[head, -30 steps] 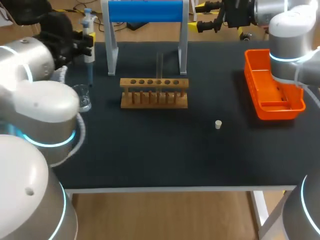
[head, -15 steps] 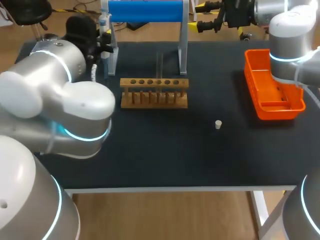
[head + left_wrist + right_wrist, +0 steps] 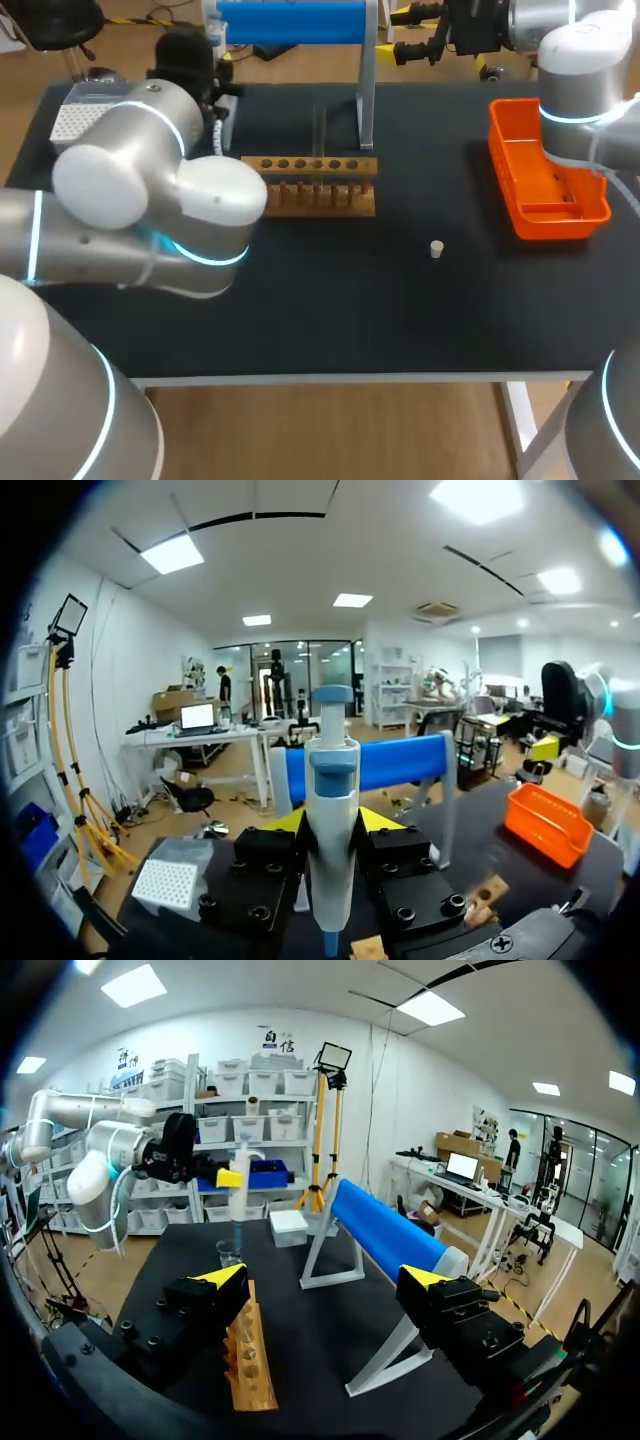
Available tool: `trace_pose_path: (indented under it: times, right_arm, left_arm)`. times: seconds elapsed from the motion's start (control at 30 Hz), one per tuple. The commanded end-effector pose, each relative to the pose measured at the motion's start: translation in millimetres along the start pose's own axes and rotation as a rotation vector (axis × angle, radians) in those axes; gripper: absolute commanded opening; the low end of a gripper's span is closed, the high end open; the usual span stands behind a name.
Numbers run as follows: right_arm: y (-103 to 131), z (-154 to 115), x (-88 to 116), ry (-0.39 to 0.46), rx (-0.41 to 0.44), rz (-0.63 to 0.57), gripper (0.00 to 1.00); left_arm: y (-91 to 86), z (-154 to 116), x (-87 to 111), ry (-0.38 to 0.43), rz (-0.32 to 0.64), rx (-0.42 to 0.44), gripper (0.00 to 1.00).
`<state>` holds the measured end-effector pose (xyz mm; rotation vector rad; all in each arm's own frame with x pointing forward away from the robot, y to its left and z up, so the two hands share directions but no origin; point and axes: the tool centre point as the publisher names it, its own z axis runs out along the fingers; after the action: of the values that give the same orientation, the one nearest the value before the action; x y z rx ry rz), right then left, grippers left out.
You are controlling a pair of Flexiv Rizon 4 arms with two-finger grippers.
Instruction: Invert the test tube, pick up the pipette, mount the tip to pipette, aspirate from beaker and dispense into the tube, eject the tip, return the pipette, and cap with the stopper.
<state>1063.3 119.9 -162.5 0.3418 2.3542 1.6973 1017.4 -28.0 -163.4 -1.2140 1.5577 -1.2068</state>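
As I swung the pipette from beaker toward test tube to dispense, left end effector gripped it, right end effector idled released

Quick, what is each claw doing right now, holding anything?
Left claw: closed on the pipette.
Right claw: open, holding nothing.

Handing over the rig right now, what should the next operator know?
Left gripper: shut on the pipette, beside the blue roll stand.
Right gripper: open, empty.
Wooden rack mid-table, beaker beyond the rack's end nearest the left arm, stopper loose on the table.
Done: pipette picked up.
Unclear: how far pipetting has got.
Left: at least return pipette, cap with stopper.
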Motion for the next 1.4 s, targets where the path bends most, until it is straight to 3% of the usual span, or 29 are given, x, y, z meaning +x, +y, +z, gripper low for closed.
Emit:
trace_pose_path:
  times: [0.03, 0.83, 1.4]
  right_arm:
    - [0.7, -1.2, -0.7, 0.004, 0.005, 0.001, 1.0]
    - [0.7, -1.2, -0.7, 0.004, 0.005, 0.001, 1.0]
    - [0.7, -1.2, -0.7, 0.004, 0.005, 0.001, 1.0]
  left_arm:
    - [-1.0, 20.9, 0.6, -0.088, 0.0, -0.001, 0.0]
    - [-10.5, 83.2, -14.6, -0.089, 0.033, -0.021, 0.0]
    - [-13.2, 105.3, -0.3, -0.089, -0.019, -0.068, 0.0]
